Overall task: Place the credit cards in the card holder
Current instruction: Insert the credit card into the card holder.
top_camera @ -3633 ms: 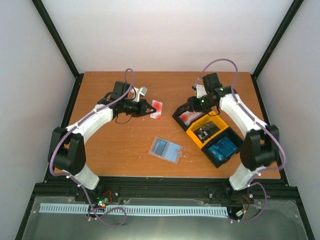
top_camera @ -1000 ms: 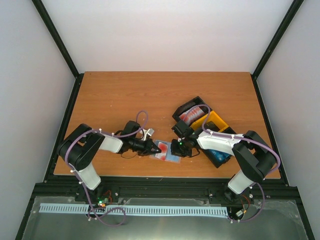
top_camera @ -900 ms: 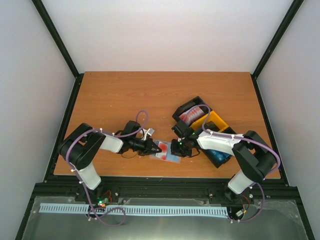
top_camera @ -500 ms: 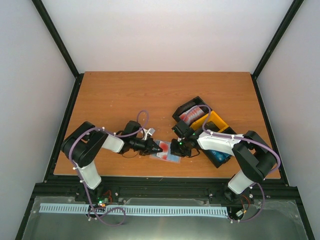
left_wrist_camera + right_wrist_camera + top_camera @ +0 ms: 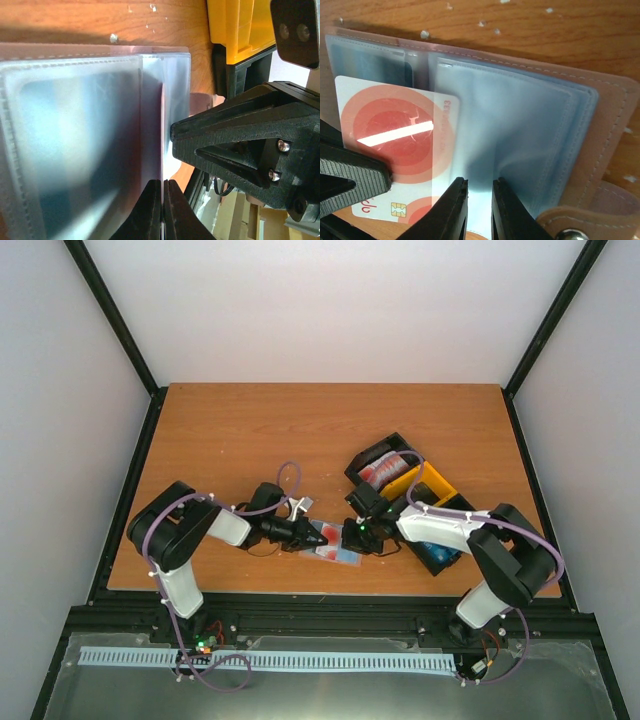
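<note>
The left gripper was clamped on the red card. The card's long axis ran front-back, a long side facing the holder lying open just beside it, near the table's near edge. Its leading edge lay just under a clear pocket leaf. The right gripper, reaching from the right, stood over the holder, fingers a little apart. Further right, spare cards sat in the tray.

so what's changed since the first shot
Left pincer carried the red-and-white plastic card from farther back down to the open tan card holder with clear pockets, still gripping it, its edge under a pocket. Right pincer left the black-and-yellow tray and came over the holder, fingers a little apart. Holder and tray stayed put.
</note>
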Robot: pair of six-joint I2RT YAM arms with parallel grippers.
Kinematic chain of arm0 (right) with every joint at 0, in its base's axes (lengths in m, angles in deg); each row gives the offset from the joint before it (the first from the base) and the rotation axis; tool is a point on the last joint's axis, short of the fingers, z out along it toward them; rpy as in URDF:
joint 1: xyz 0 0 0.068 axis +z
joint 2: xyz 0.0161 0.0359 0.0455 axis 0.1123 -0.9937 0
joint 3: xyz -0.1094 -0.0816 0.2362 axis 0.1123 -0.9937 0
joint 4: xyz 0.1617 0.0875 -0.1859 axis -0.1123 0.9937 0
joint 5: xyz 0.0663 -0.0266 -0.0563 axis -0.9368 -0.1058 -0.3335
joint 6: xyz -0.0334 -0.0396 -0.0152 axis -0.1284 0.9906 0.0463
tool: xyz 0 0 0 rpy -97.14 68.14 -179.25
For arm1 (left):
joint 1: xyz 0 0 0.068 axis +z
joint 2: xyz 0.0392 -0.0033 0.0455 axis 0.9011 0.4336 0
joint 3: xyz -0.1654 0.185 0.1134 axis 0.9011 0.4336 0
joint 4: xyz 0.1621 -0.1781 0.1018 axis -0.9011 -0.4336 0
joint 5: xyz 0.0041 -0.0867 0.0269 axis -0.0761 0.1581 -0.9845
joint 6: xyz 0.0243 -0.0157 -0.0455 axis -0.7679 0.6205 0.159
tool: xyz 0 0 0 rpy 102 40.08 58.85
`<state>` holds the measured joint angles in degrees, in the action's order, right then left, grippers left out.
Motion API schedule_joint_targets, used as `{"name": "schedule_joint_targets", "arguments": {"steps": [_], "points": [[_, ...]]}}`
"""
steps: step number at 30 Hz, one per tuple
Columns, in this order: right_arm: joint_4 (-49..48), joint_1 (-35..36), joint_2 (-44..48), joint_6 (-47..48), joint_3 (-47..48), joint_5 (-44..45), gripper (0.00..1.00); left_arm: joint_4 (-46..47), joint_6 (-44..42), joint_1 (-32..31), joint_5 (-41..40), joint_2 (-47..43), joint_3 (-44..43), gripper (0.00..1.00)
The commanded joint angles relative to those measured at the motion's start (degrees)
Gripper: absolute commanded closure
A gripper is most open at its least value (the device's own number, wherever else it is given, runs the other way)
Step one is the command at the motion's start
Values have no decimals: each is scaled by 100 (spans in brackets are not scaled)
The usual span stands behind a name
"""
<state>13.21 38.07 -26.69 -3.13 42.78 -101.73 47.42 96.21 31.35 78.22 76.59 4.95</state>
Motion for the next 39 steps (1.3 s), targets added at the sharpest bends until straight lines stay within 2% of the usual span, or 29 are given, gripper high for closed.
{"name": "schedule_joint_targets", "arguments": {"steps": [1, 8, 18, 27, 35, 39], "points": [[282, 40, 186, -66, -206, 435, 83, 256, 72, -62, 7, 87, -105, 99], [584, 40, 592, -144, -293, 507, 81, 275, 121, -71, -98, 141, -99, 99], [699, 38, 744, -103, -521, 474, 73, 306, 153, -124, -157, 183, -151, 99], [358, 40, 390, -47, -562, 287, 80, 384, 254, -156, -233, 303, -234, 99], [208, 44, 336, -68, -630, 225, 81, 402, 309, -268, -311, 463, -339, 99], [166, 40, 350, -72, -654, 197, 81, 75, 188, -327, -376, 468, -462, 98]]}}
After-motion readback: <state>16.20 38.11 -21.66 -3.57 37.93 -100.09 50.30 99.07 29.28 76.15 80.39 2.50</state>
